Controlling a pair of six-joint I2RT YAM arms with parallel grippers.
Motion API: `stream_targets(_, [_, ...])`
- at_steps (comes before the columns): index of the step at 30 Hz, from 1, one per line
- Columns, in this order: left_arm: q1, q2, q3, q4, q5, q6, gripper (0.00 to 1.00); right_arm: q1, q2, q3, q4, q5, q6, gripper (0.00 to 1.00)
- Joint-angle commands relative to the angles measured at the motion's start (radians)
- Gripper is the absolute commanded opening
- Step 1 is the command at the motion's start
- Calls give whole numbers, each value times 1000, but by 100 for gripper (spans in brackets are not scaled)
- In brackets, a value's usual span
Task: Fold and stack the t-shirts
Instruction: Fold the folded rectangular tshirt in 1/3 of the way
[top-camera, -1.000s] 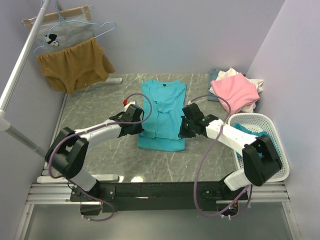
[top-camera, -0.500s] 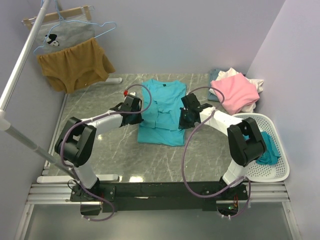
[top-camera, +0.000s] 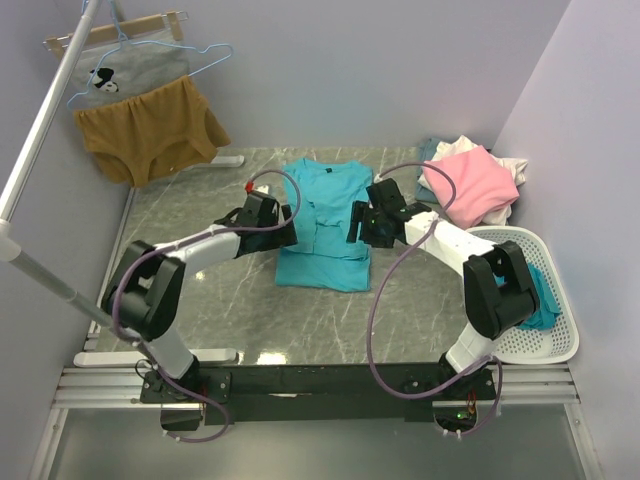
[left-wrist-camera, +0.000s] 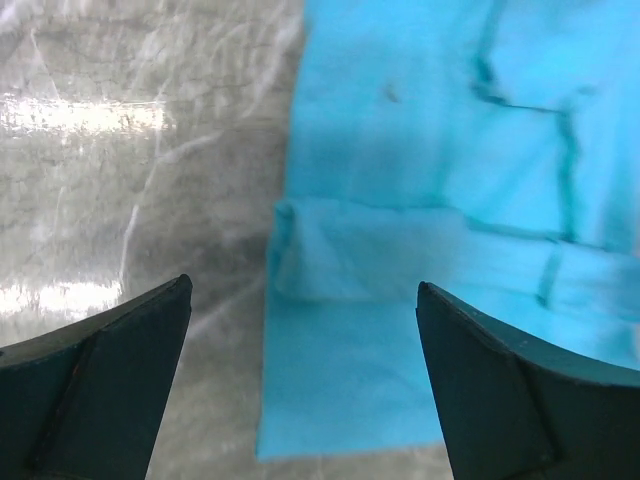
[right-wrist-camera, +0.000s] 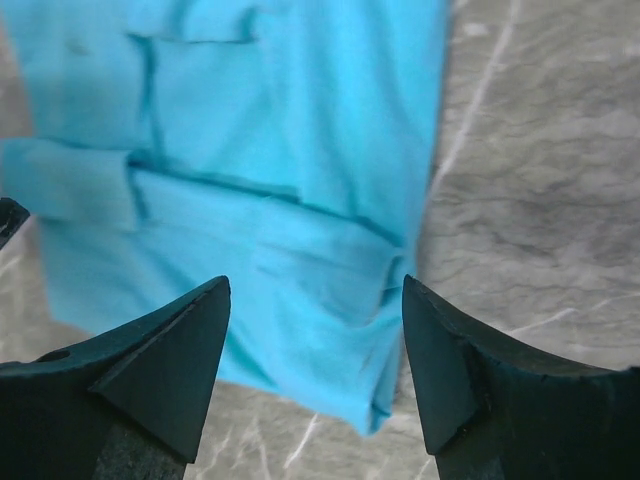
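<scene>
A turquoise t-shirt (top-camera: 325, 225) lies flat in the middle of the table, its sides folded inward and the collar toward the back. My left gripper (top-camera: 286, 232) hovers open over its left edge. In the left wrist view the left gripper (left-wrist-camera: 300, 370) has nothing between its fingers, with the shirt (left-wrist-camera: 430, 150) below. My right gripper (top-camera: 358, 228) stands open over the shirt's right edge. The right wrist view shows the right gripper (right-wrist-camera: 315, 370) above the cloth (right-wrist-camera: 280, 150), holding nothing. Pink (top-camera: 470, 185), white and pale blue t-shirts are piled at the back right.
A white basket (top-camera: 560, 335) at the right edge holds a teal shirt (top-camera: 535, 295). On the rail (top-camera: 40, 130) at the back left hang a mustard-brown garment (top-camera: 150, 130) and a grey printed one (top-camera: 125, 70). Walls close in at the back and right.
Both grippers were shut at the shirt's lower side edges. They moved toward the back along those edges and opened, letting the cloth go. The shirt's near hem now lies a little farther back.
</scene>
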Motion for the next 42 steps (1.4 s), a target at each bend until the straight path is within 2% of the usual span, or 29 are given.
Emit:
stream_targets(1, [1, -118, -18, 18, 75, 8, 100, -4, -42, 19, 18, -129, 11, 76])
stream_targets(5, [1, -129, -44, 32, 140, -7, 99, -5, -39, -33, 49, -154, 37, 76])
stream_targets(14, [1, -53, -12, 52, 247, -21, 99, -4, -16, -34, 31, -131, 45, 76])
stream_targets(26, [0, 24, 37, 58, 249, -10, 99, -4, -13, -36, 0, -80, 42, 76])
stream_targets(31, [0, 50, 63, 56, 229, -4, 99, -4, 37, -39, 46, -145, 45, 76])
stream_targets(42, [6, 153, 210, 47, 186, 27, 99, -6, 128, 51, 84, -104, 16, 76])
